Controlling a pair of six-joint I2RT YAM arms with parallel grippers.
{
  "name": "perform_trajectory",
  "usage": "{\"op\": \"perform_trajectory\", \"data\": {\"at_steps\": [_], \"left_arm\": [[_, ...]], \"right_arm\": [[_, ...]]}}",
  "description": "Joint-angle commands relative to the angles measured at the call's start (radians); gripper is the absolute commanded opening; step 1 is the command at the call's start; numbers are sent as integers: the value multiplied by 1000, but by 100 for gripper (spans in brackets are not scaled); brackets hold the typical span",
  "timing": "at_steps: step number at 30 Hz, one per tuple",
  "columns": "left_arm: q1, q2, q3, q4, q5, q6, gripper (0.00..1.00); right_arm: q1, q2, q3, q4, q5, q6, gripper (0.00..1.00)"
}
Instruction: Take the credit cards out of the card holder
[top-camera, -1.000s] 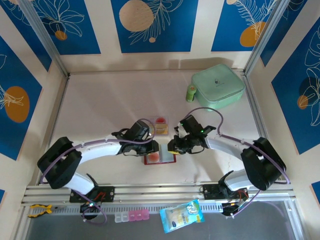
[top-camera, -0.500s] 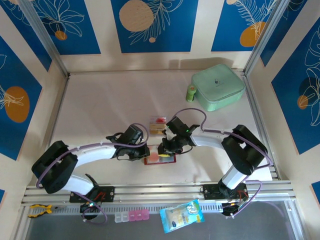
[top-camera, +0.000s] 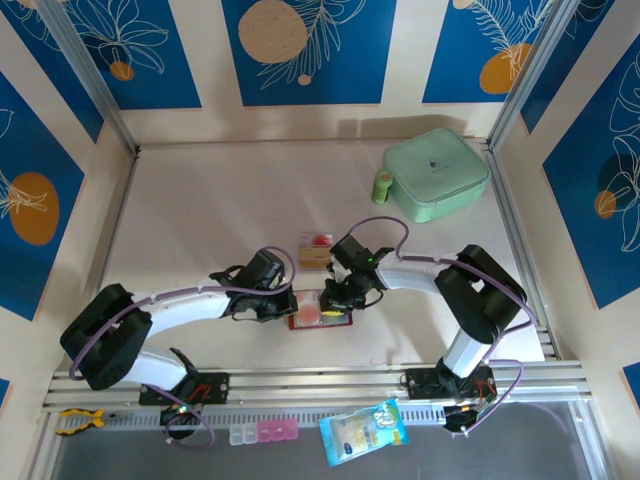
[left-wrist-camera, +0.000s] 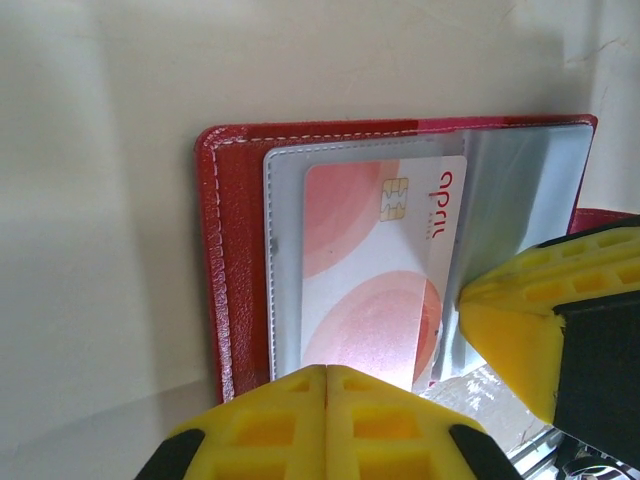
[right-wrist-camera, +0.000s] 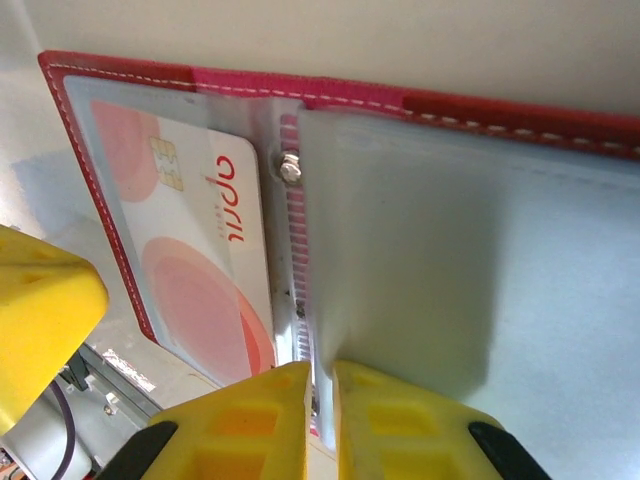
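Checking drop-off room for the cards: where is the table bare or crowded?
Bare: the wide left stretch beyond the left arm, and the back centre behind the loose card. Crowded: left gripper and right gripper at the card holder; mint case and bottle far right.

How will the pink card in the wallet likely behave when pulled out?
The card looks thin and glossy, so probably stiff but slippery to pinch. Its snug clear pocket may drag on it. The wallet seems light and might slide along.
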Motion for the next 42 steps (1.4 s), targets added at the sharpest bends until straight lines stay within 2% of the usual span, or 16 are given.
{"op": "perform_trajectory", "data": {"at_steps": [1, 20, 42], "left_arm": [[8, 7, 1, -29, -15, 27, 6], [12, 81, 69, -74, -24, 88, 2], [13, 98, 55, -81, -14, 94, 1]], "right_arm": [[6, -35, 25, -35, 9, -10, 15], [-17, -17, 28, 65, -74, 35, 20], [-35, 68, 18, 188, -167, 71, 19]]}}
